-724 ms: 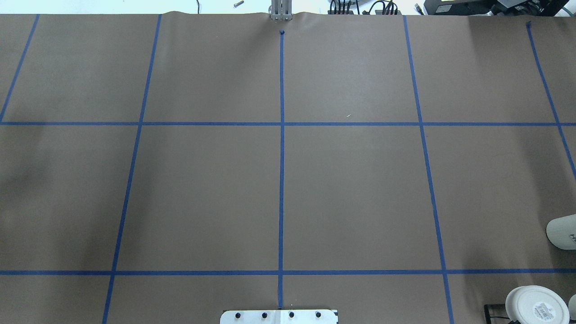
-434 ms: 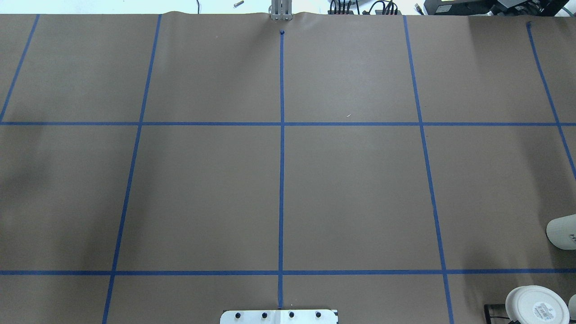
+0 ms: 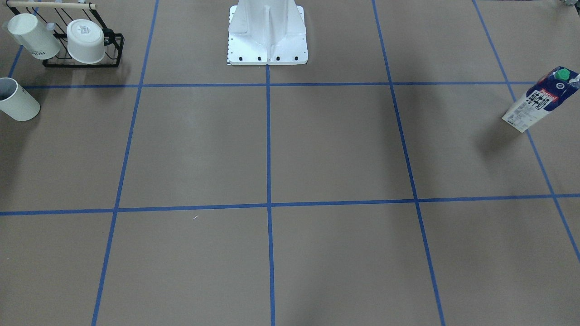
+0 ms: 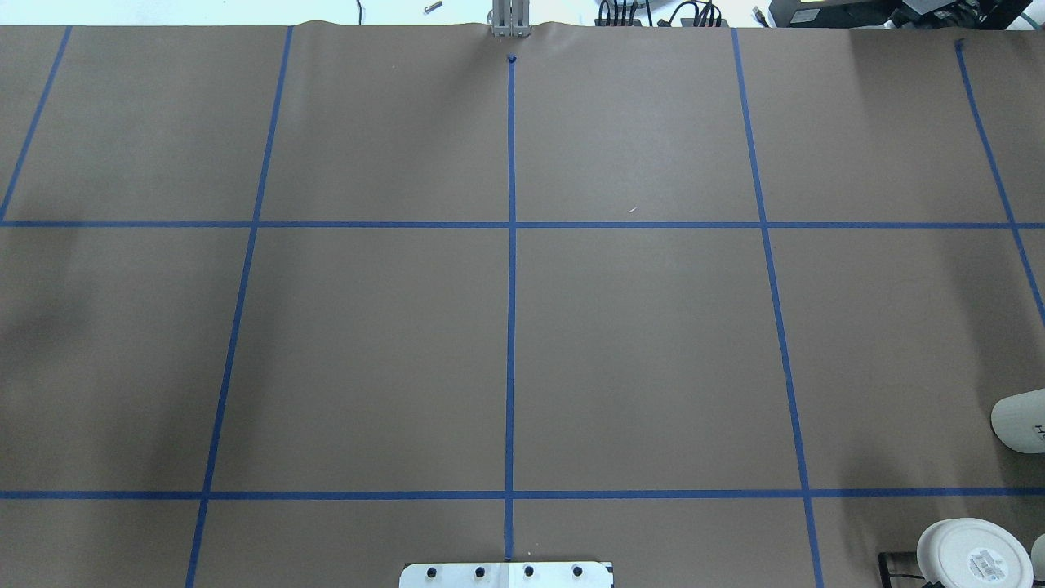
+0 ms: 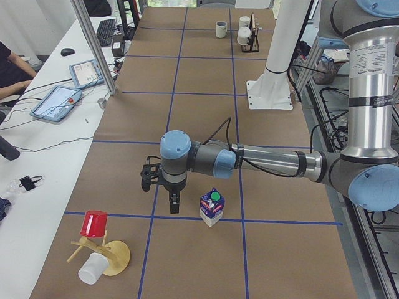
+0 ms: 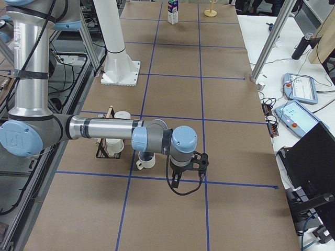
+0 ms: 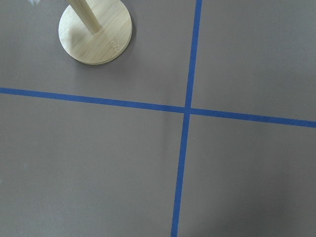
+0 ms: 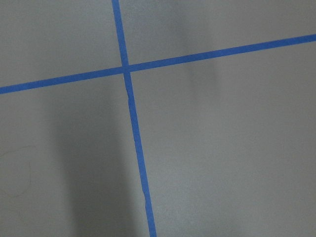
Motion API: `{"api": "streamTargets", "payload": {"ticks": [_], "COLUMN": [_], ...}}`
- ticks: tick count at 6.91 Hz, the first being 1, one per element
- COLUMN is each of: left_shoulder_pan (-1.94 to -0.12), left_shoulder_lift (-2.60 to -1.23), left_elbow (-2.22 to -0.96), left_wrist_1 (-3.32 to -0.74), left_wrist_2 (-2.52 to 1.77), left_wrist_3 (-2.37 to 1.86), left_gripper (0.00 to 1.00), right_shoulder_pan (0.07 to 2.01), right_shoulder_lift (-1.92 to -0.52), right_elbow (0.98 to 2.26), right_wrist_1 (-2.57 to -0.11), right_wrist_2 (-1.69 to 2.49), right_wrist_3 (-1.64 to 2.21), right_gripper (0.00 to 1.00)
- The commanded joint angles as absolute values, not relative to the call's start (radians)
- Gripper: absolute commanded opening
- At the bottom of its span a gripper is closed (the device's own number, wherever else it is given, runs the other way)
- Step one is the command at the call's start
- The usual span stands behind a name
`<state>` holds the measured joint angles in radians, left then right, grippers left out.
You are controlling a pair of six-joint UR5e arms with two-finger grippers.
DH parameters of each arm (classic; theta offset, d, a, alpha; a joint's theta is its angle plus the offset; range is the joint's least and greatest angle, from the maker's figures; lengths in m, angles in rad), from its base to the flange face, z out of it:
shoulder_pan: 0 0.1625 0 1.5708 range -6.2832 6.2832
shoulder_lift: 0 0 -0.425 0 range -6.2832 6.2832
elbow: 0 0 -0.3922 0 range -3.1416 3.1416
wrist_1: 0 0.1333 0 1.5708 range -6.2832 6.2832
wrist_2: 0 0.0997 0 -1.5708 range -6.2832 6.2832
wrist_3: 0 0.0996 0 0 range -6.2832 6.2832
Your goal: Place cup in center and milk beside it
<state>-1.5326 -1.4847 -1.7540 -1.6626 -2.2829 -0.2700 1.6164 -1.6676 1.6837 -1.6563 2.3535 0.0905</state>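
The cup (image 3: 18, 100), a white mug with a dark inside, stands at the table's end on my right side. It also shows in the overhead view (image 4: 1020, 420) and the exterior right view (image 6: 146, 160). The milk (image 3: 541, 100), a blue-and-white carton with a green cap, stands upright at the opposite end, as the exterior left view (image 5: 212, 207) also shows. My left gripper (image 5: 163, 192) hangs above the table beside the milk, apart from it. My right gripper (image 6: 187, 171) hangs close to the cup. Both are open. The right wrist view shows only table and tape.
A black wire rack (image 3: 81, 63) holding two other white mugs stands behind the cup. A wooden cup stand with a red cup (image 5: 93, 223) stands near the milk; its base (image 7: 95, 32) shows in the left wrist view. The white robot pedestal (image 3: 267, 31) stands at mid-table.
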Motion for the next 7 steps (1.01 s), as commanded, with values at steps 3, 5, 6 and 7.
{"api": "streamTargets", "payload": {"ticks": [3,5,6,7], "left_shoulder_pan": [-1.532,-1.531,-1.531,-1.529], "left_shoulder_lift": [-1.488,-1.486,-1.486,-1.505], "left_elbow": [-1.779,-1.764,-1.756,-1.753], "left_wrist_1": [-1.666,-1.669,-1.669,-1.669], "left_wrist_2": [-2.293,-2.292,-2.292,-2.289], "left_wrist_3": [-0.273,-0.282,-0.279,-0.278], "left_gripper": [0.98,0.98,0.98,0.98], "right_shoulder_pan": [1.617,1.617,1.615,1.617], "right_shoulder_lift": [-1.667,-1.678,-1.666,-1.661], "right_elbow": [1.696,1.701,1.7,1.701], "right_wrist_1": [-1.655,-1.655,-1.655,-1.657], "right_wrist_2": [2.35,2.35,2.346,2.352], "right_wrist_3": [0.091,0.091,0.092,0.092], "right_gripper": [1.0,1.0,1.0,1.0]}}
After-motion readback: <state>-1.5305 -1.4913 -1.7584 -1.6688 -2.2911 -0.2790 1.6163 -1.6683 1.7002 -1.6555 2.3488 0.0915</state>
